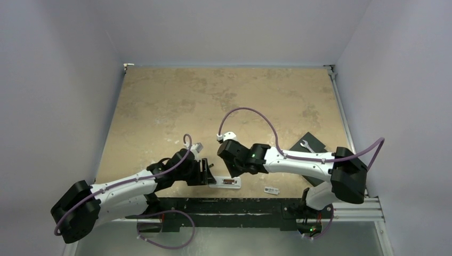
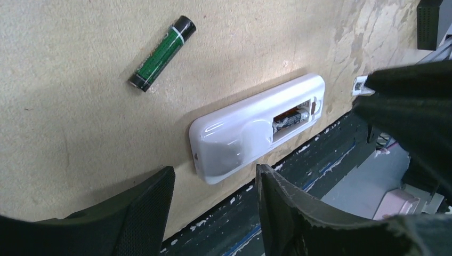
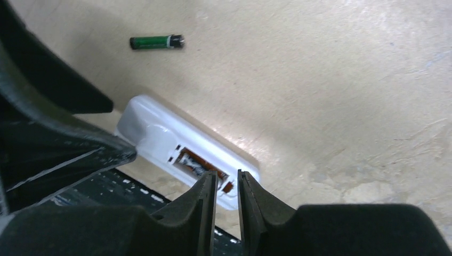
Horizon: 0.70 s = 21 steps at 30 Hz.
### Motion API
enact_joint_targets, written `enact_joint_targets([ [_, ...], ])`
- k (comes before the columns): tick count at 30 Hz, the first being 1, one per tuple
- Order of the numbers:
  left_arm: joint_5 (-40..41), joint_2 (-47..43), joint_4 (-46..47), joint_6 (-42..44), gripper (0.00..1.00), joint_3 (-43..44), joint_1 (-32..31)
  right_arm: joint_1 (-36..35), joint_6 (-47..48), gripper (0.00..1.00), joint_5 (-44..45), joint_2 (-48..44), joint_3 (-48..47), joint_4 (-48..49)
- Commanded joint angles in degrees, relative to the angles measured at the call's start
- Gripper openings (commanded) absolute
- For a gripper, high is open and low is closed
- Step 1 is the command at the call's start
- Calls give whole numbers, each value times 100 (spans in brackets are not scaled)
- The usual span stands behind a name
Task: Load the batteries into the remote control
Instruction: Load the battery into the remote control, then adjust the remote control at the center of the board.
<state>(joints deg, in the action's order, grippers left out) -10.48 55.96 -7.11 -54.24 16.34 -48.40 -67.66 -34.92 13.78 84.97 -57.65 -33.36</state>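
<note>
The white remote control [image 2: 240, 133] lies back up along the table's near edge, its compartment uncovered. One battery [image 2: 290, 118] sits inside the compartment. A second, green-and-black battery [image 2: 162, 52] lies loose on the table beyond it. My left gripper [image 2: 216, 184] is open just short of the remote's rounded end, holding nothing. My right gripper [image 3: 227, 178] hovers over the compartment's far end [image 3: 200, 162], jaws a narrow gap apart and empty. The loose battery [image 3: 156, 42] and the remote [image 3: 154, 130] also show in the right wrist view. From above, both grippers meet at the remote [image 1: 225, 182].
A small white cover piece [image 1: 272, 190] lies right of the remote near the table edge. A dark plate with a wrench [image 1: 309, 144] sits at the right. The black base rail [image 1: 234, 210] runs right beside the remote.
</note>
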Motion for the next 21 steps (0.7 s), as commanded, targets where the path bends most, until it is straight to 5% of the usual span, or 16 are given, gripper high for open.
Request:
enact_joint_targets([
  [1, -234, 24, -707, -23, 58, 36, -15, 267, 222, 28, 103, -213, 149, 184],
  [12, -945, -64, -166, -776, 61, -342, -224, 811, 465, 29, -276, -125, 601, 749],
  [21, -945, 784, 882, -957, 62, -286, -248, 860, 560, 20, -539, 175, 900, 1040],
])
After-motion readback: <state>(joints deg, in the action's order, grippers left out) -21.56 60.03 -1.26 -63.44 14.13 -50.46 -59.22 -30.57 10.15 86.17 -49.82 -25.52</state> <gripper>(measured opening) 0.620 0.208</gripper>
